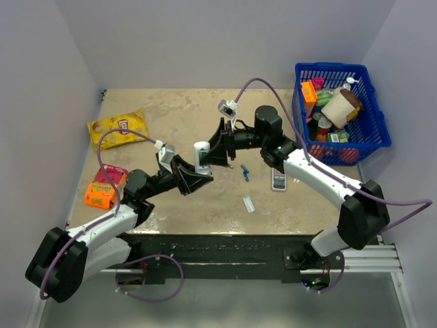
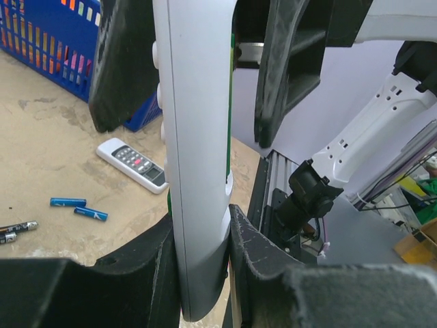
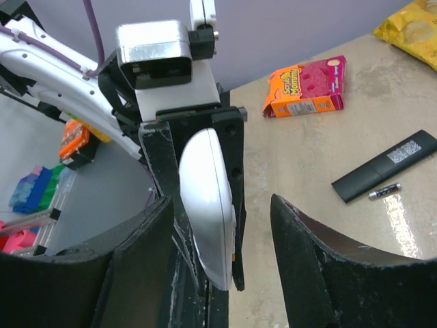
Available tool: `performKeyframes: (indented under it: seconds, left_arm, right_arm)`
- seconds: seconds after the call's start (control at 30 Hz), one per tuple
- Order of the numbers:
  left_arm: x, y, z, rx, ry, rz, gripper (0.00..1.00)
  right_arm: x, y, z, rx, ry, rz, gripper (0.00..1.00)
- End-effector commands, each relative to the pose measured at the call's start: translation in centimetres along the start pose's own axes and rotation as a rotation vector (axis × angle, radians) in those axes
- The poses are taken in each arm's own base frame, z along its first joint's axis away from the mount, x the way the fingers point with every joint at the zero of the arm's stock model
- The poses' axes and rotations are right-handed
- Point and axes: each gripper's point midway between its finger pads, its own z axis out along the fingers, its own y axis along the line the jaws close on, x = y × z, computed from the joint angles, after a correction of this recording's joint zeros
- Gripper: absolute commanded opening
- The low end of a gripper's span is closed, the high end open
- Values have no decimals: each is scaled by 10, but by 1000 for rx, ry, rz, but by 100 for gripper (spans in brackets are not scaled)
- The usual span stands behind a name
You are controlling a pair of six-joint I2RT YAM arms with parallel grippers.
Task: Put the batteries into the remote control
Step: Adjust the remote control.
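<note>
My left gripper [image 1: 196, 169] is shut on the white remote control [image 1: 201, 156] and holds it upright above the table. In the left wrist view the remote [image 2: 198, 137] stands between the gripper's [image 2: 203, 229] pads. A green battery [image 2: 231, 102] shows as a thin strip along the remote's back edge; I cannot tell whether there is a second. My right gripper [image 1: 220, 145] is open around the remote's upper end. In the right wrist view the remote [image 3: 208, 205] sits between the right gripper's [image 3: 220, 203] jaws, nearer the left one and apart from the right one.
A grey-white remote with dark buttons [image 1: 279, 179], blue cells [image 1: 244, 172] and a small white cover [image 1: 249, 203] lie on the table. Dark cells [image 2: 17, 227] and a black remote [image 3: 386, 166] lie nearby. A blue basket [image 1: 372, 130] stands back right; an orange box [image 1: 102, 191] and yellow bag [image 1: 118, 128] left.
</note>
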Motion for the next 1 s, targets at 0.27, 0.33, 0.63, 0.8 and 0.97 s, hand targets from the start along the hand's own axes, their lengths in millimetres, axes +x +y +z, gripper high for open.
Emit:
performKeyframes:
  seconds: [0.27, 0.33, 0.63, 0.8, 0.97]
  left_arm:
    - [-44, -11, 10, 30, -124, 94, 0]
    - [-44, -11, 11, 30, -121, 92, 0]
    - [-44, -12, 12, 38, -115, 102, 0]
    - [-44, -11, 12, 32, -120, 99, 0]
    - [-38, 12, 7, -83, -132, 54, 0]
  right_arm:
    - [22, -8, 4, 27, 39, 12, 51]
    - [21, -8, 6, 24, 35, 10, 49]
    - [12, -8, 9, 31, 2, 5, 24]
    - [7, -10, 10, 49, -15, 19, 17]
    - [16, -16, 6, 85, 33, 20, 53]
